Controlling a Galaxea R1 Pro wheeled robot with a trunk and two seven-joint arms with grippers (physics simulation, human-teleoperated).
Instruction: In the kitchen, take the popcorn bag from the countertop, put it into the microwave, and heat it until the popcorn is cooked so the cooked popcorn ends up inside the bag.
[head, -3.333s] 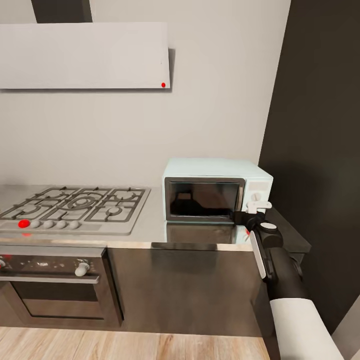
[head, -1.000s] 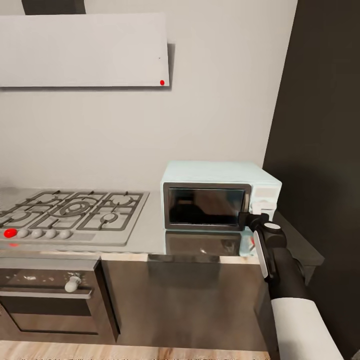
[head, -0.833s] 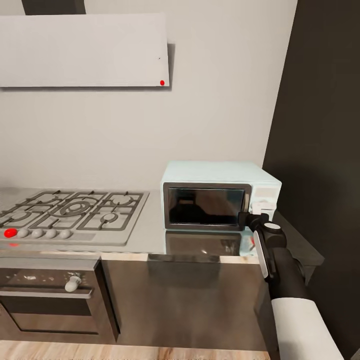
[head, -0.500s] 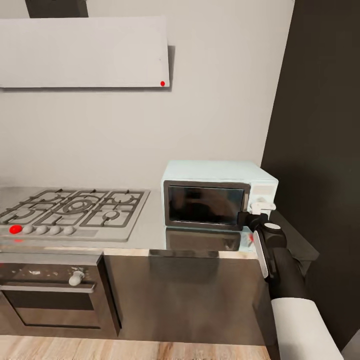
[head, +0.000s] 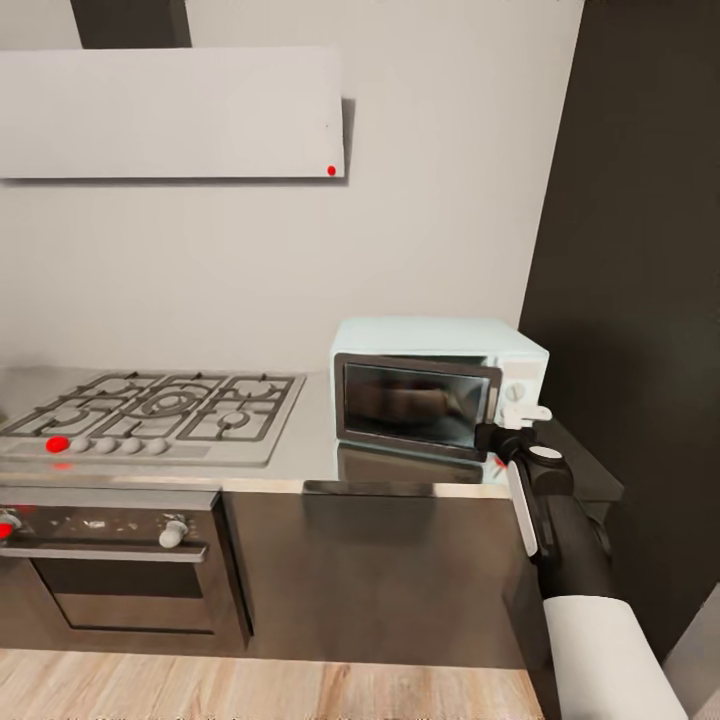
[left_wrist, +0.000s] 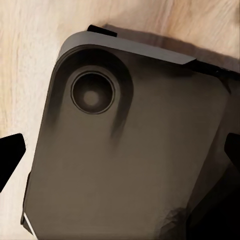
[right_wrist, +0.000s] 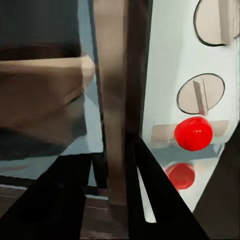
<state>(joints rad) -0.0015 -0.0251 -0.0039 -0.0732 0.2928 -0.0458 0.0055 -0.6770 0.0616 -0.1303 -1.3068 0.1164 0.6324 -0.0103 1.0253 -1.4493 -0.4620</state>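
Note:
The pale mint-blue microwave (head: 440, 345) stands at the right end of the grey countertop (head: 300, 452). Its dark glass door (head: 415, 405) is slightly ajar, with the right edge swung toward me. My right gripper (head: 497, 437) is at that edge, beside the white knob panel. In the right wrist view the right gripper (right_wrist: 112, 152) is shut on the door's edge (right_wrist: 116, 100), next to a white knob (right_wrist: 200, 95) and the red indicator light (right_wrist: 193, 133). My left gripper (left_wrist: 120, 155) hangs open over the robot's base. The popcorn bag is visible inside the microwave; the popcorn is out of view.
A gas hob (head: 150, 410) with a red knob lies on the countertop left of the microwave, over a built-in oven (head: 110, 560). A white hood (head: 170, 110) hangs above. A dark tall panel (head: 640, 300) stands right of the microwave. The floor (head: 250, 690) is wood.
The microwave door went from flush to slightly ajar, its right edge coming out with my right gripper. The head view shifted slightly.

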